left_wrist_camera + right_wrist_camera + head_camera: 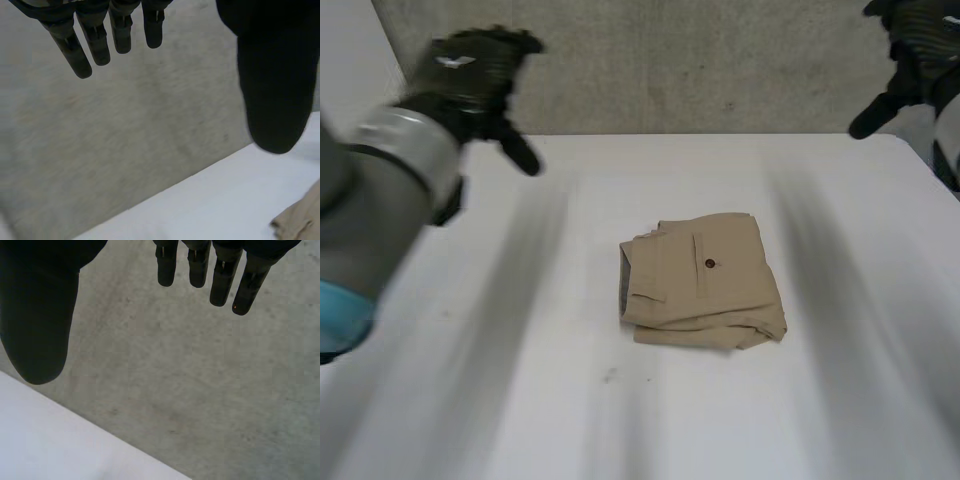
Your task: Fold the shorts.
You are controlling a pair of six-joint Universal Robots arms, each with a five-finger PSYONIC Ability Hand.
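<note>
The tan shorts (702,281) lie folded into a compact square near the middle of the white table (620,420), a buttoned pocket facing up. A corner of the shorts (300,220) also peeks in below the thumb in the left wrist view. My left hand (475,75) is raised high over the table's far left, well away from the shorts, fingers (100,42) straight and spread from the thumb (272,90), holding nothing. My right hand (910,60) hangs high at the far right, fingers (220,275) straight, thumb (37,325) apart, empty.
A grey concrete wall (700,60) rises behind the table's far edge. My left arm (370,200) reaches over the table's left side.
</note>
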